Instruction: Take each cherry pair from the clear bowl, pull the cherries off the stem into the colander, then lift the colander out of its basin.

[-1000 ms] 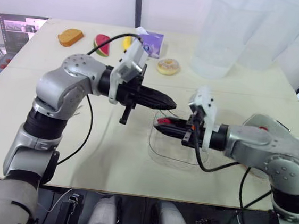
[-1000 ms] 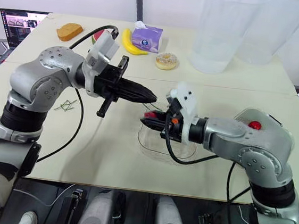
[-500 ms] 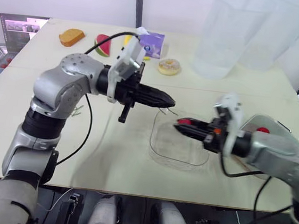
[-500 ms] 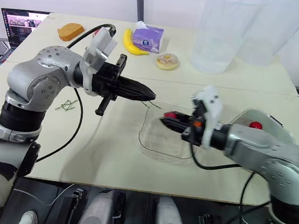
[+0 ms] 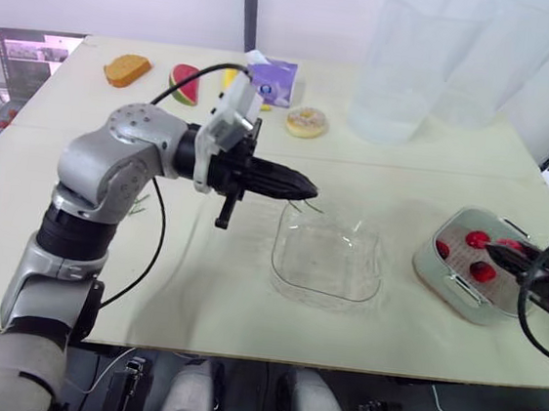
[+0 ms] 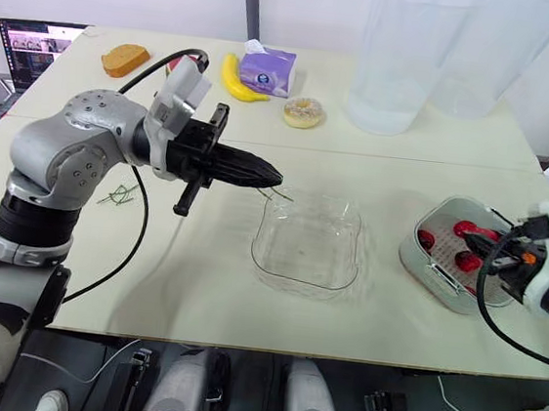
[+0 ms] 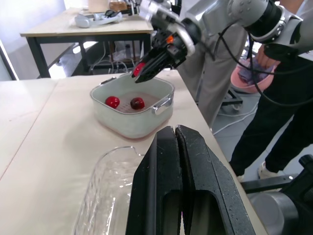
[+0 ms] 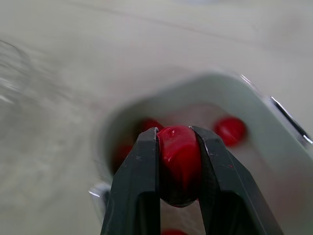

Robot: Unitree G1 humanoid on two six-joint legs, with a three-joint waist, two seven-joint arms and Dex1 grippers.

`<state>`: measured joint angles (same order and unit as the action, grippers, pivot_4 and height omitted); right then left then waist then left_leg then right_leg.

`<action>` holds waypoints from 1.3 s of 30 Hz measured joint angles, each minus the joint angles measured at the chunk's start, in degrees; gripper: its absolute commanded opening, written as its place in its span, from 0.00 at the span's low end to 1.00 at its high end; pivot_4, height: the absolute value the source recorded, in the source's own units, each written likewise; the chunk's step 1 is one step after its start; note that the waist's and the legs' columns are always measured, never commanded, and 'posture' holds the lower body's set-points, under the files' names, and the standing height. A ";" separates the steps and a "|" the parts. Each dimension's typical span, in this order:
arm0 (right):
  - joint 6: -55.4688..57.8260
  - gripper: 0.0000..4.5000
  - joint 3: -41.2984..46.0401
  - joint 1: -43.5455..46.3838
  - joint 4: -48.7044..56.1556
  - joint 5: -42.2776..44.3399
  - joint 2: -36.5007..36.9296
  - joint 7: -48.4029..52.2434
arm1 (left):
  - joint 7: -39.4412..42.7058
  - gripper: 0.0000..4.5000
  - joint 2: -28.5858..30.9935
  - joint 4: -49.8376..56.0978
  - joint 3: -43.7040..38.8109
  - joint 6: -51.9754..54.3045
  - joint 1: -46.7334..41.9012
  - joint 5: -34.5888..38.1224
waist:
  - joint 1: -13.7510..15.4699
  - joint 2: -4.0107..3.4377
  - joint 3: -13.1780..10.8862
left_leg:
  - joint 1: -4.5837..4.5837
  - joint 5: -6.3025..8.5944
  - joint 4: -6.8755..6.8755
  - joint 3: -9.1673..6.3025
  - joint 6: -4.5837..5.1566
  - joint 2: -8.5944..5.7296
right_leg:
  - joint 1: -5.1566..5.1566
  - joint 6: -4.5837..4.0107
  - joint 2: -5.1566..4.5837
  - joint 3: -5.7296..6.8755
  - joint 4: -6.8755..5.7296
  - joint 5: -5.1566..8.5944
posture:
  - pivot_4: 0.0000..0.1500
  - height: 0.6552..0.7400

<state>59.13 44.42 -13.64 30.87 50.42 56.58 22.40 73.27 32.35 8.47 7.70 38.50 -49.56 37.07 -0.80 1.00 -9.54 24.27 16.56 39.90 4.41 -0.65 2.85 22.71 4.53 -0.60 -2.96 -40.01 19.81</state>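
The clear bowl (image 5: 328, 260) sits mid-table and looks empty. To its right is the white basin with the colander (image 5: 443, 287), and several red cherries (image 5: 482, 271) lie inside. My right gripper (image 6: 475, 242) hovers just over the colander, shut on one red cherry (image 8: 178, 161). My left gripper (image 5: 304, 186) is held above the bowl's far left corner. It is shut, and a thin green stem (image 6: 281, 194) trails from its tip.
A few bare stems (image 6: 119, 192) lie on the table to the left. Along the far side are a bread slice (image 5: 129, 69), a watermelon slice (image 5: 184, 80), a purple tissue pack (image 5: 273, 78), a doughnut (image 5: 306, 122) and tall clear containers (image 5: 407, 62).
My right gripper has pulled away from the left gripper and swung right, carrying a cherry from the bowl to above the colander. The left gripper has stayed in place with the stem.
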 measured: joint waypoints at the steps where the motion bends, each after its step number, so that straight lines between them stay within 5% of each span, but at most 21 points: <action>1: -0.25 0.40 -0.43 -0.24 0.00 -1.05 -0.45 -0.10 | 0.02 0.00 -0.01 0.02 0.00 0.00 0.00 0.00 | -0.02 0.00 0.00 | 0.00 -0.08 0.00 0.00 -0.13 0.00 | 0.00 0.00 0.00 0.00 0.00 0.00 | 1.00 1.00; 6: -0.61 0.95 -2.51 -0.21 0.03 -3.77 -2.96 -0.02 | 0.20 0.00 -0.01 0.04 0.01 -0.01 0.00 0.00 | 0.08 0.00 0.00 | 0.00 -0.11 0.00 0.00 -0.18 -0.01 | 0.00 0.00 0.02 0.00 0.00 0.00 | 1.00 1.00; 7: -0.53 0.98 -2.28 0.28 0.03 -3.82 -3.64 0.04 | 0.32 0.00 -0.01 0.04 0.01 -0.03 0.00 0.00 | 0.09 0.00 0.00 | 0.01 -0.11 0.00 0.00 -0.19 -0.02 | 0.00 0.00 0.02 0.00 0.00 0.00 | 1.00 1.00; 12: 0.51 0.98 1.36 2.90 0.45 -1.48 -3.85 1.15 | 0.89 0.00 0.00 0.03 0.01 -0.11 0.00 -0.02 | 0.10 0.00 0.00 | 0.00 -0.10 0.00 0.00 -0.18 -0.03 | -0.01 0.00 0.02 0.00 0.00 0.00 | 1.00 1.00; 17: 0.34 0.98 7.78 5.85 4.95 10.01 -3.96 6.04 | 1.48 0.00 0.00 0.02 0.02 -0.24 0.00 -0.11 | 0.09 0.00 0.00 | 0.00 -0.04 0.00 -0.03 -0.07 -0.01 | -0.03 0.01 0.03 0.02 0.00 0.00 | 1.00 1.00; 23: -5.61 0.98 10.08 0.29 14.20 18.15 -7.66 16.33 | 1.57 0.00 0.36 0.01 -0.01 -0.27 0.34 -0.14 | 0.24 0.01 0.00 | -0.02 0.06 0.02 -0.05 0.11 -0.06 | -0.13 0.02 0.00 0.06 0.04 0.01 | 1.00 1.00; 30: -12.99 0.98 -5.31 -2.46 25.05 13.97 -8.32 18.84 | -0.05 0.00 2.38 1.03 -0.30 0.45 3.14 -0.12 | -0.23 0.00 0.00 | -0.19 0.05 -0.01 -0.06 0.10 0.01 | -0.21 0.01 0.01 0.04 0.02 0.01 | 1.00 1.00; 39: -17.55 0.98 -11.95 4.86 22.50 12.85 -5.29 15.79 | -7.05 0.00 8.32 3.93 -5.69 3.49 9.45 -0.37 | 0.16 0.05 -0.03 | -0.21 0.06 0.01 -0.06 0.10 -0.01 | -0.26 0.01 -0.08 0.06 0.03 0.01 | 1.00 1.00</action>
<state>41.58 32.47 -8.78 53.37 63.28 51.29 38.19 66.22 40.67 12.40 2.01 41.99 -40.10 36.70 -0.65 1.04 -9.56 24.06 16.61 39.91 4.35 -0.55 2.84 22.45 4.55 -0.68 -2.90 -39.98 19.81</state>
